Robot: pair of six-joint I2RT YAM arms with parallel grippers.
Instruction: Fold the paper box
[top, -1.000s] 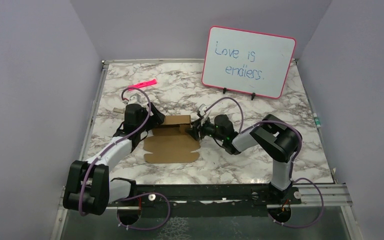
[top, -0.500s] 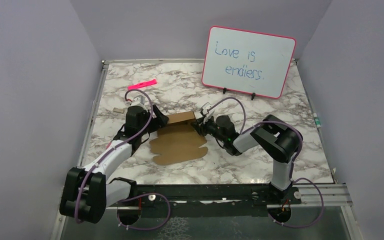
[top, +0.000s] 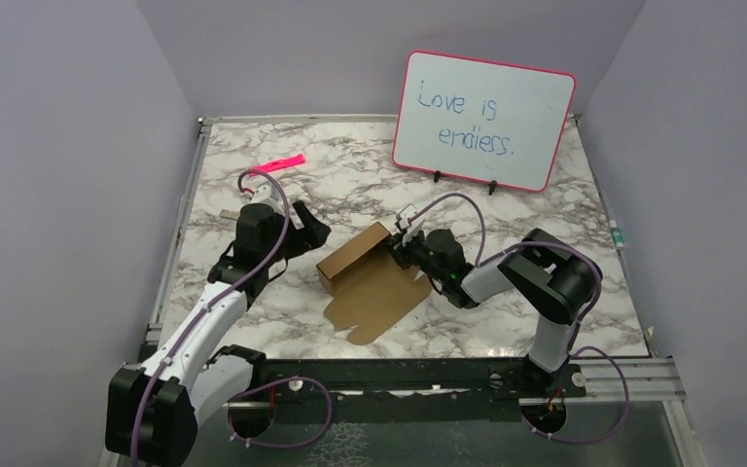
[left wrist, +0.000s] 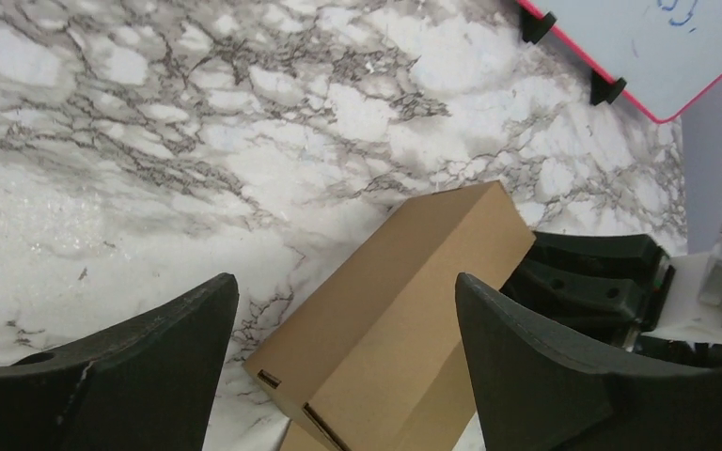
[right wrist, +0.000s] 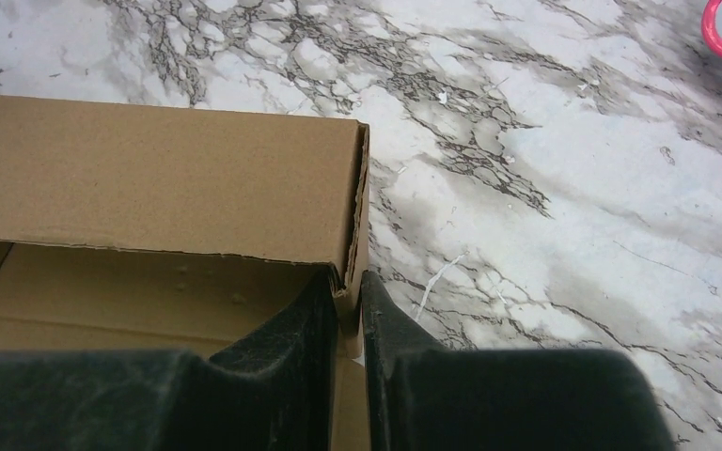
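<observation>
The marble-patterned table [top: 350,175] carries the paper box [top: 374,302], a pink marker [top: 277,162] and a standing whiteboard [top: 484,119].

L arm [top: 209,311] reaching fwd, L gripper [top: 311,222] jaws wide. R arm [top: 554,282] elbow-bent, R gripper [right wrist: 349,287] pinched, 2 fingers [right wrist: 287,338] nearly touching.

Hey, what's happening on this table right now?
Two robot arms are partway through folding a cardboard box on the marble table. The right tool is pinched on the box's end wall. One long side and the end walls of the box are folded up and the rest lies flat. The left tool hangs open beside the box's other end, not touching it.
</observation>
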